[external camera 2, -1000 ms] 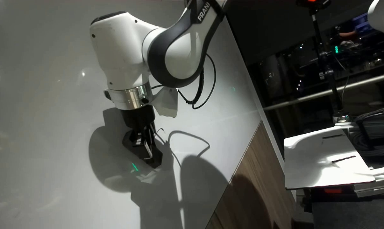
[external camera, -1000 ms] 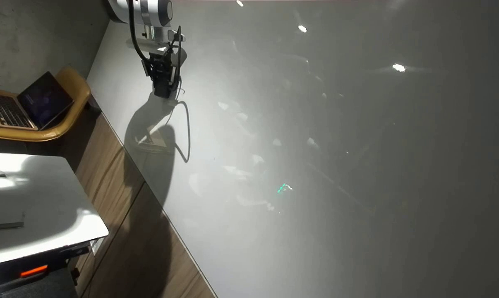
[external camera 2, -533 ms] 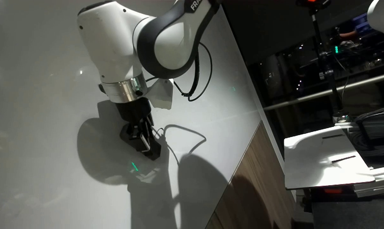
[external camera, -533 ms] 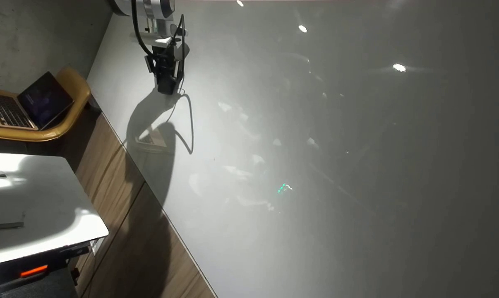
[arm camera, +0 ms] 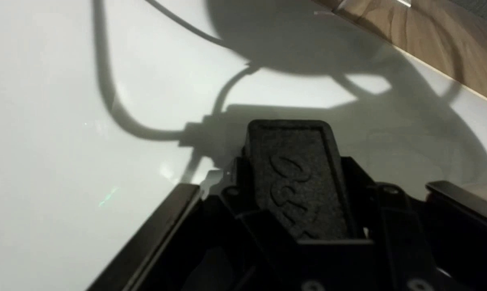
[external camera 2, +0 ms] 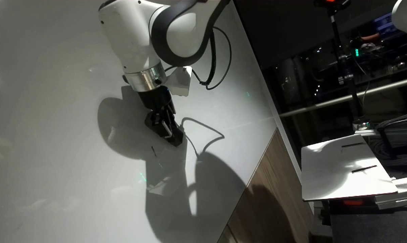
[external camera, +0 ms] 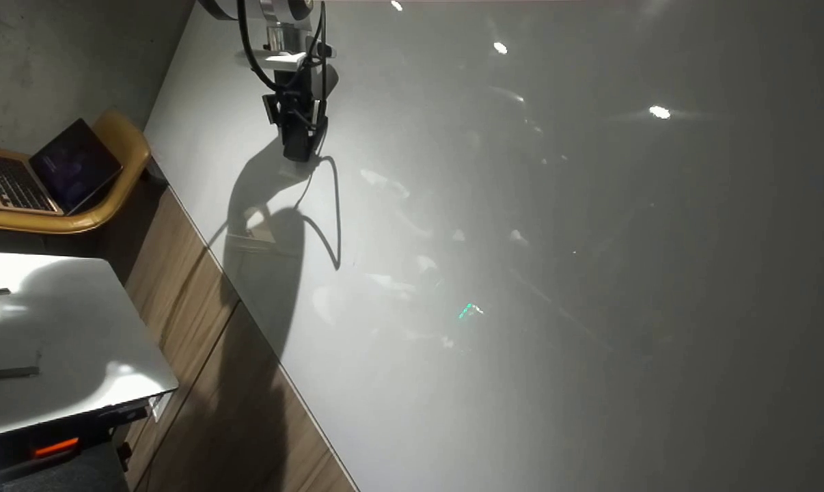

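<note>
My gripper (arm camera: 295, 173) is clamped on a dark block (arm camera: 298, 198), one jaw against each long side, so the block sits lengthwise between them and its far end juts out past my jaws. The wide face turned to my wrist camera carries curling lettering that I cannot read. Beyond it lies a glossy white surface (arm camera: 45, 161); I cannot tell whether the block touches it or is held off it. My broad shadow (arm camera: 276, 36) falls across that surface, together with thin curved cable shadows (arm camera: 106, 83). In an exterior view a short dark mark (external camera 2: 154, 151) shows on the white near the block, with a small green glint (external camera 2: 142, 177) a little farther off. Behind my jaws come a silver collar (external camera 2: 147, 79), a looping black cable (external camera 2: 213, 55) and my white arm (external camera 2: 129, 37). The surface meets a wood-grained panel (external camera: 173, 301) along a straight edge. Well apart from me, an open laptop (external camera: 74, 167) rests on a tan chair (external camera: 133, 147), and both exterior views show a pale board (external camera: 77, 328) bearing two narrow dark strips (external camera 2: 352, 145).
</note>
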Controlling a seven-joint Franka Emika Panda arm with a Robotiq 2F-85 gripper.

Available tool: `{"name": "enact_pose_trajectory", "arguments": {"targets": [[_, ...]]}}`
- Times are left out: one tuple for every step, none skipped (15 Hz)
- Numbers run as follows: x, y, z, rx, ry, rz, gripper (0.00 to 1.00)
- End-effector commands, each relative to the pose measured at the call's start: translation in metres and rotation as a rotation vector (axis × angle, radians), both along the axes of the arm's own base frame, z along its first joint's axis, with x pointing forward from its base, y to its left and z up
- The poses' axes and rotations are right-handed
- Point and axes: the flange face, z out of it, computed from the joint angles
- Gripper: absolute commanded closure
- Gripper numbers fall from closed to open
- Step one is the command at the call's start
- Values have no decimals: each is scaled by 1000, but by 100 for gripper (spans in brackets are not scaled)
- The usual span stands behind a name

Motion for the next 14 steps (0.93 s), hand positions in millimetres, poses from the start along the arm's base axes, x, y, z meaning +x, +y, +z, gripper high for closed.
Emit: {"name": "enact_pose_trajectory", "arguments": {"targets": [[30,-64,28,-23,-70,-29,68],[29,-68,28,-23,-67,-36,68],[27,-70,26,-21,-63,-40,68],[22,-63,20,-11,-48,-39,68],[15,-54,11,-7,-34,-36,68],[6,-42,-5,-9,-19,-30,68],[2,-34,-16,-17,-12,-23,68],[1,-31,-28,-30,-9,-19,68],[2,-31,-37,-40,-4,-17,68],[7,-35,-47,-48,0,-27,68],[12,-37,-55,-54,4,-40,68],[16,-38,-61,-61,7,-50,68],[20,-38,-65,-63,11,-59,68],[22,-38,-65,-61,11,-66,68]]}}
